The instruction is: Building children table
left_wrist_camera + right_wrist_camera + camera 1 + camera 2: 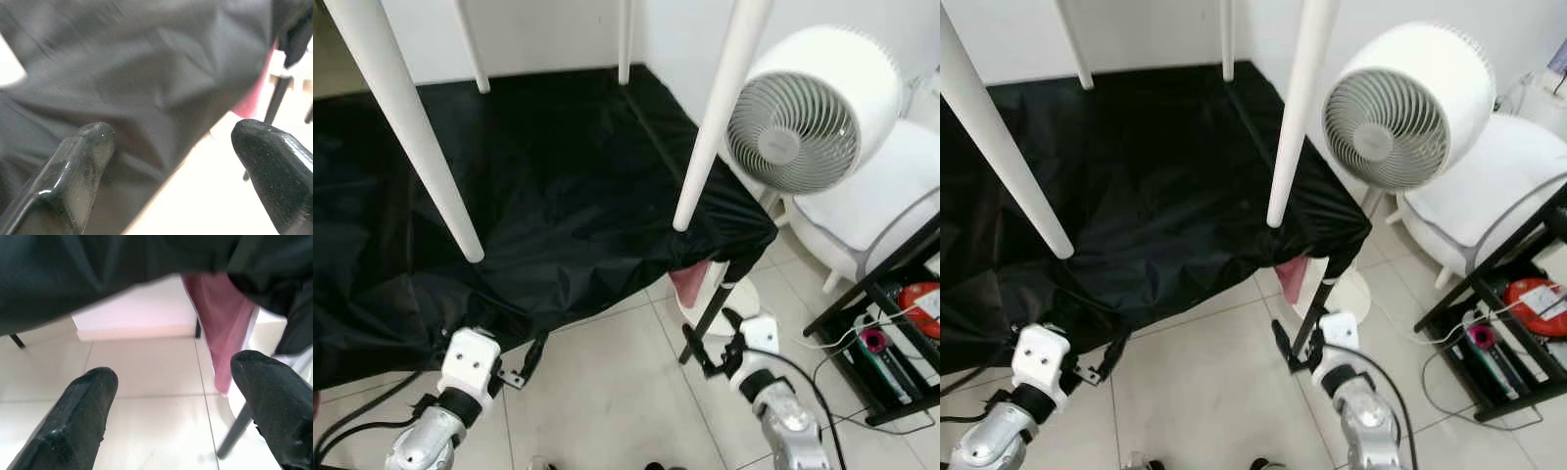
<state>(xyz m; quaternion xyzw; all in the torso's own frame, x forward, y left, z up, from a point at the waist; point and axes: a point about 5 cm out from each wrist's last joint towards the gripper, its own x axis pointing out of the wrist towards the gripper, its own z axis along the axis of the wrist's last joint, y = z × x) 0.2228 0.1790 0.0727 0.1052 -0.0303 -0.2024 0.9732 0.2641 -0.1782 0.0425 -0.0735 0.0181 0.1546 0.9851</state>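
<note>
A black cloth [538, 215] drapes a low surface, its front edge hanging just ahead of both arms above the tiled floor [607, 392]. On it the children's table stands upright, four white legs pointing down: the near-left leg [406, 117] and near-right leg [720, 108] slant steeply, long axes running up and away from the robot. A white fan [808, 108] stands to the right. The left hand [524, 367] is open, holding nothing, at the cloth's edge, below the near-left leg. The right hand [705, 348] is open and empty, close beneath the near-right leg, so each arm has its own nearer leg
</note>
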